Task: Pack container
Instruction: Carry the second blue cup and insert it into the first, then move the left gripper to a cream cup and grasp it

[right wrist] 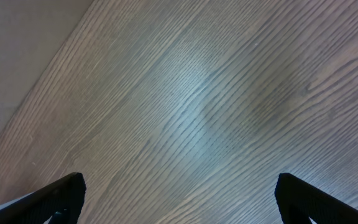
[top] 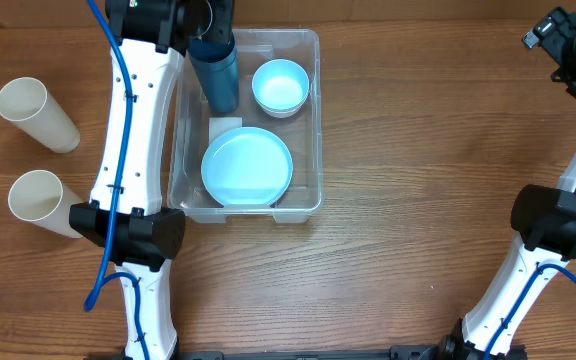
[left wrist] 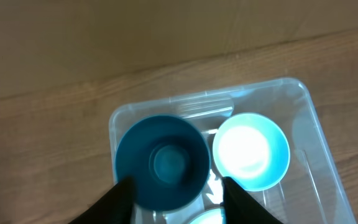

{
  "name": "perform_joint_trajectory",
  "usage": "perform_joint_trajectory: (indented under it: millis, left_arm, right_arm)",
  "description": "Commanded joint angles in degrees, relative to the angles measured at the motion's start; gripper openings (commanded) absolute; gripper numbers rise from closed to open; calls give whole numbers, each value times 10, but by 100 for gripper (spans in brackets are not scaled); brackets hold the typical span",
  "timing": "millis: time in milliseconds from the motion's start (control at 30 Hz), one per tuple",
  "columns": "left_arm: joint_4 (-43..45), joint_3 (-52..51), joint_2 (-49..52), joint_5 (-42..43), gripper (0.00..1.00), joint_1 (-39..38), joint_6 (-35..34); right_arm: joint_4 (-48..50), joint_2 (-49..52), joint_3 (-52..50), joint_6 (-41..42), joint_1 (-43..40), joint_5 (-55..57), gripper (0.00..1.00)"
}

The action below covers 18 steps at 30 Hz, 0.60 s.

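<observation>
The clear container [top: 316,120] stands on the table left of centre. Inside it, a dark teal cup [top: 216,75] stands upright at the back left, a light blue bowl [top: 280,86] sits at the back right, and a light blue plate [top: 247,166] lies in front. In the left wrist view my left gripper [left wrist: 178,182] hangs over the cup [left wrist: 162,163], open. Its left finger overlaps the rim and the right finger stands a little apart from it. The bowl [left wrist: 252,151] lies just right of the cup. My right gripper [right wrist: 179,180] is open over bare wood, holding nothing.
Two cream paper cups [top: 36,113] [top: 43,202] stand upright at the table's left edge. The left arm reaches along the container's left wall. The right arm [top: 568,45] stands at the far right, well away from the container.
</observation>
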Motion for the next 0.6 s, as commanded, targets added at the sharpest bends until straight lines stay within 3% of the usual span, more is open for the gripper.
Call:
perform_joint_trajectory:
  millis: [0,133,267,400,567]
  left_arm:
    - [-40,21,-71,10,57,5,-20]
    - [-123,21,-128,6,70,46,-45]
    - [-236,21,-166,-48,72,88,-47]
    - [-236,-6,-206,-17,74,132,-47]
    - [-236,-214,-329,-7,75,197,-47]
  right_arm:
    - [1,-23,13,0,2,1,100]
    - [1,-23,13,0,2,1,100]
    - [1,-23,13,0,2,1,100]
    - [1,-23,13,0,2,1,100]
    - [1,-23,13,0,2,1,100]
